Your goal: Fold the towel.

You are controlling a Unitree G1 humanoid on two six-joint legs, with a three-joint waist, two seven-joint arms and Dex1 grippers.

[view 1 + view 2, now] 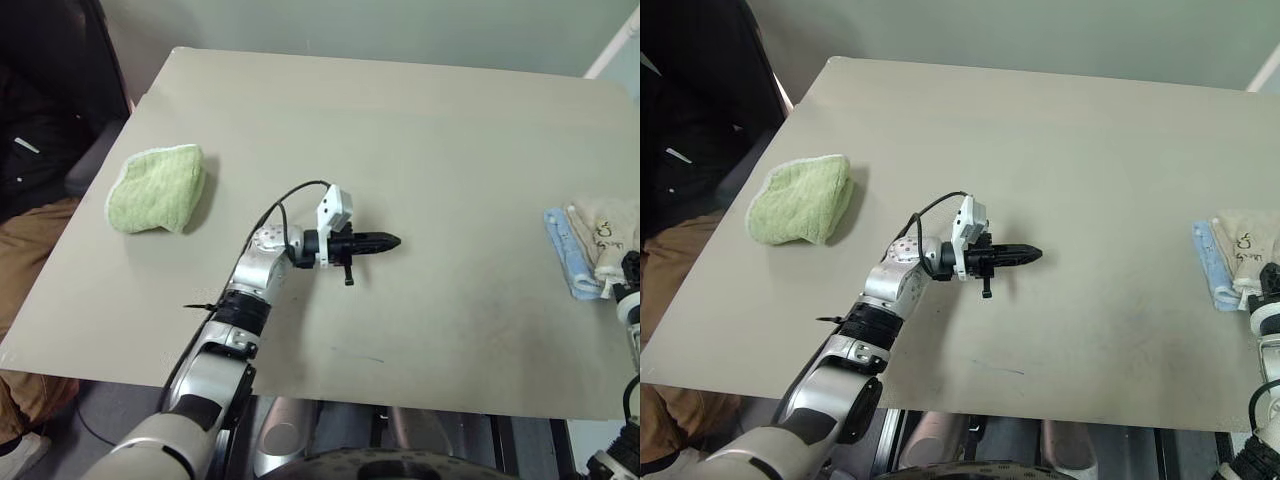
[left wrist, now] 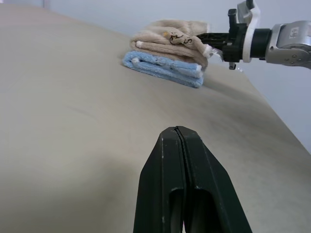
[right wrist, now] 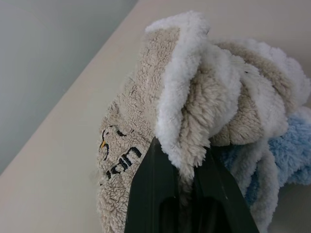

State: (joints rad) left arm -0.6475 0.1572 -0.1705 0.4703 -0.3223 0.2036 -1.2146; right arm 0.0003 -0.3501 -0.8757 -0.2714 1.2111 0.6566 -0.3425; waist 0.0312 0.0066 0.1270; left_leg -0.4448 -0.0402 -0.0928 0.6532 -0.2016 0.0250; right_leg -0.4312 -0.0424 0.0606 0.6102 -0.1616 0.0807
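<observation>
Gripping: right gripper (image 3: 187, 182) pinched on white edge of towel (image 2: 170, 41).
Location: towel atop blue cloth (image 2: 163, 68), table (image 1: 420, 150) right edge.
Handling: soft, limp, light; best held by corded edge.
Left gripper (image 2: 181, 145): closed, empty.

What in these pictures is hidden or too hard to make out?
- Right tool: cut off by the right edge of the head views.
- Towel: it covers most of the light blue cloth beneath; in the right wrist view its bunched edge hides the tool's fingertips.
- Towel's dark stitched lettering: too partial to read.
- Person: cut off at the left edge of the head views.
</observation>
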